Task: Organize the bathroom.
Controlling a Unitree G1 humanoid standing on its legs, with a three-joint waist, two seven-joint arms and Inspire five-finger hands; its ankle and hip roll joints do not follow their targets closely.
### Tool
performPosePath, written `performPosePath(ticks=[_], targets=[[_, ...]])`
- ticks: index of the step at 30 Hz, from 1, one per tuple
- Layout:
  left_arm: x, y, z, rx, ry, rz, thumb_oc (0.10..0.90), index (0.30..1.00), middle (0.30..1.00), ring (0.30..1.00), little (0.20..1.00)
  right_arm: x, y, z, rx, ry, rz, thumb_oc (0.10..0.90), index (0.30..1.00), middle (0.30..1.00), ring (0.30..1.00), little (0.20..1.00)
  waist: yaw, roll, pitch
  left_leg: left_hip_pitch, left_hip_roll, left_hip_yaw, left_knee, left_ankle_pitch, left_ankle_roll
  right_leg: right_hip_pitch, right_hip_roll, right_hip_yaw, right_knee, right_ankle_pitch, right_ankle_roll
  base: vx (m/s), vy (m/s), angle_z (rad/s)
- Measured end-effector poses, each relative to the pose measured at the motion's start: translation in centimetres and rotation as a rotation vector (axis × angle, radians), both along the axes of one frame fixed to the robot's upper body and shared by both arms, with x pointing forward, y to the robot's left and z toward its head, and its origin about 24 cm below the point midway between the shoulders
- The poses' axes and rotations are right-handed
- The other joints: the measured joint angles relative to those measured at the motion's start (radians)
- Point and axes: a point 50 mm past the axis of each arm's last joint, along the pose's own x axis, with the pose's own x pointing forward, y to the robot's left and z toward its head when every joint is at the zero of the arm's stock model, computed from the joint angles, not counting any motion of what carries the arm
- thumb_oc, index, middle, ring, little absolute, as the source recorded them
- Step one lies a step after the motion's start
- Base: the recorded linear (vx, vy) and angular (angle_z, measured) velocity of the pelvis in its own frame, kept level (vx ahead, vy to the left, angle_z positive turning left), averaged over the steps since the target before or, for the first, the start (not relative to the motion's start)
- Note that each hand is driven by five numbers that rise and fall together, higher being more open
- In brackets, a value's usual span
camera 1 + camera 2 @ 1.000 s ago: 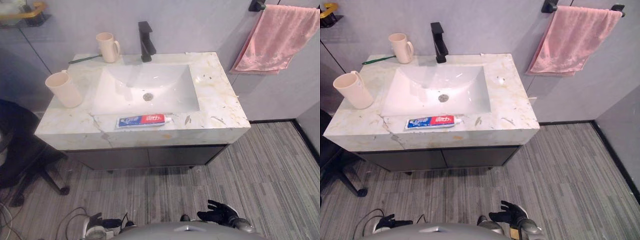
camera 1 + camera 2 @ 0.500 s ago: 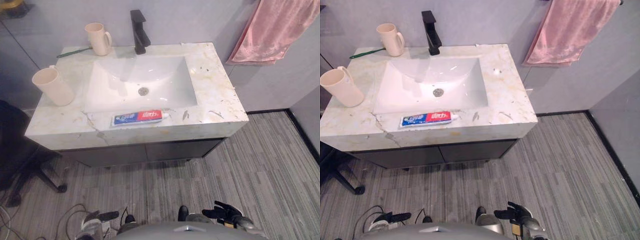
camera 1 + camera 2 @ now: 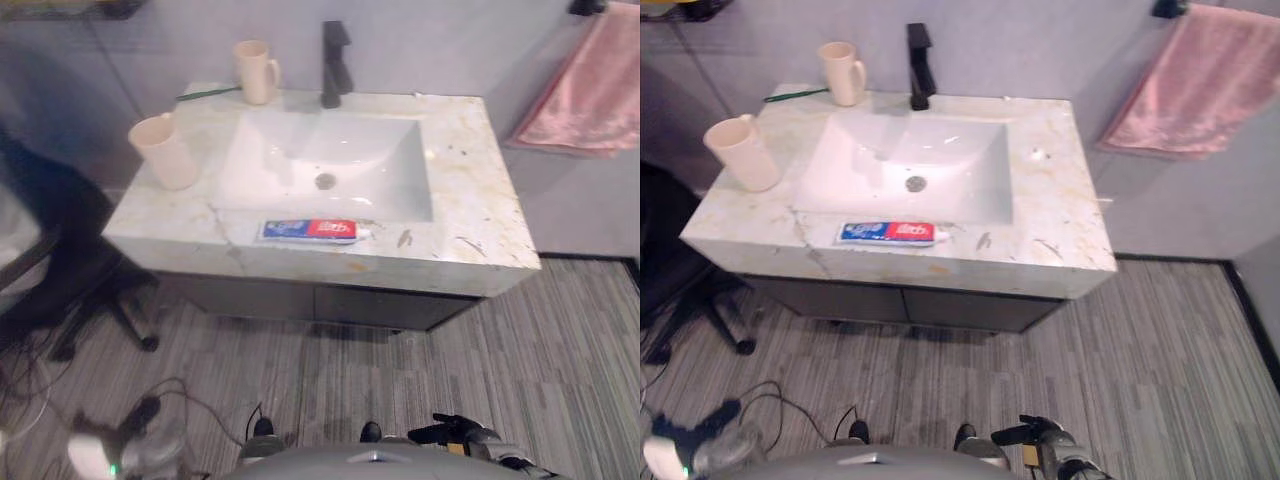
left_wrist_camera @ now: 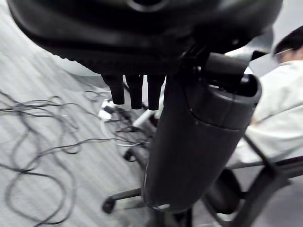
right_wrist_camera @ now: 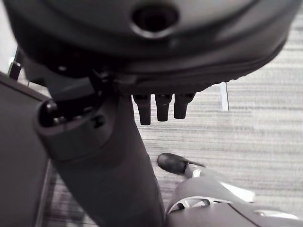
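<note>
A red, white and blue toothpaste tube lies on the marble counter in front of the white sink basin. One cream cup stands at the counter's left, another at the back beside a green toothbrush. A pink towel hangs on the wall to the right. Both hands hang low over the floor, far from the vanity. My right hand has straight fingers and holds nothing. My left hand is also empty, with its fingers straight.
A black faucet rises behind the basin. A black office chair stands left of the vanity, with cables on the striped floor. A person in white sits nearby in the left wrist view.
The whole picture has shifted, so the camera has moved and the vanity sits further right in view. My left arm has swung out to the lower left. Nothing on the counter has moved.
</note>
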Motion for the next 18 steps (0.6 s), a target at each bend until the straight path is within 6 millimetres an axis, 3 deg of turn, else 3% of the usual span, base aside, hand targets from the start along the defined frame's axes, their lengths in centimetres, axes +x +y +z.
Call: performPosePath(ticks=[4, 6, 7, 11, 15, 16, 18], targets=[[3.8, 1.2, 5.4, 0.150, -0.264, -0.032, 0.800, 0.900, 0.900, 0.900, 0.900, -0.3, -0.1, 0.0, -0.002, 0.046, -0.013, 0.800, 0.900, 0.900, 0.900, 0.900, 0.017, 0.011, 0.004, -0.014, 0.006, -0.031, 0.009, 0.015, -0.002, 0.011, 0.010, -0.020, -0.001, -0.004, -0.004, -0.07, -0.088, 0.25], [5.9, 2.1, 10.7, 0.312, -0.444, -0.080, 0.800, 0.900, 0.900, 0.900, 0.900, -0.7, -0.3, -0.1, -0.006, 0.060, -0.022, 0.800, 0.900, 0.900, 0.900, 0.900, 0.035, 0.012, 0.005, -0.024, 0.011, -0.046, 0.014, 0.023, 0.001, 0.011, 0.017, -0.024, -0.001, -0.009, -0.002, -0.04, -0.084, 0.14], [6.3, 2.5, 12.2, 0.373, -0.487, -0.094, 0.800, 0.900, 0.900, 0.900, 0.900, -0.6, -0.3, -0.1, -0.009, 0.061, -0.023, 0.800, 0.900, 0.900, 0.900, 0.900, 0.036, 0.015, 0.006, -0.024, 0.011, -0.050, 0.015, 0.026, 0.001, 0.013, 0.017, -0.026, -0.001, -0.009, -0.002, -0.04, -0.083, 0.15], [7.0, 3.7, 22.8, 0.693, -0.838, -0.152, 0.800, 0.900, 0.900, 0.900, 0.900, -1.1, -0.6, -0.1, -0.034, 0.081, -0.029, 0.800, 0.900, 0.900, 0.900, 0.900, 0.039, 0.028, 0.012, -0.019, 0.014, -0.062, 0.027, 0.030, 0.000, 0.027, 0.021, -0.034, -0.002, -0.011, -0.005, -0.03, -0.063, 0.07], [7.3, 1.9, 30.1, 0.847, -1.152, -0.328, 0.800, 0.900, 0.900, 0.900, 0.900, -1.5, -0.8, -0.2, -0.045, 0.092, -0.027, 0.800, 0.900, 0.900, 0.900, 0.900, 0.044, 0.033, 0.009, -0.017, 0.014, -0.062, 0.033, 0.033, 0.000, 0.034, 0.021, -0.038, -0.002, -0.007, -0.011, -0.02, -0.037, 0.03], [7.7, 0.5, 32.6, 0.873, -1.237, -0.464, 0.800, 0.900, 0.900, 0.900, 0.900, -1.4, -0.8, -0.2, -0.051, 0.090, -0.018, 0.800, 0.900, 0.900, 0.900, 0.900, 0.043, 0.035, 0.008, -0.007, 0.015, -0.061, 0.033, 0.032, 0.000, 0.044, 0.021, -0.037, -0.002, -0.008, -0.011, -0.03, -0.036, -0.01], [8.0, -1.0, 35.1, 0.937, -1.267, -0.641, 0.800, 0.900, 0.900, 0.900, 0.900, -1.2, -0.8, -0.2, -0.056, 0.094, 0.000, 0.800, 0.900, 0.900, 0.900, 0.900, 0.031, 0.039, 0.003, -0.002, 0.015, -0.056, 0.033, 0.032, 0.000, 0.045, 0.021, -0.034, -0.002, -0.008, -0.010, -0.01, -0.038, -0.05]])
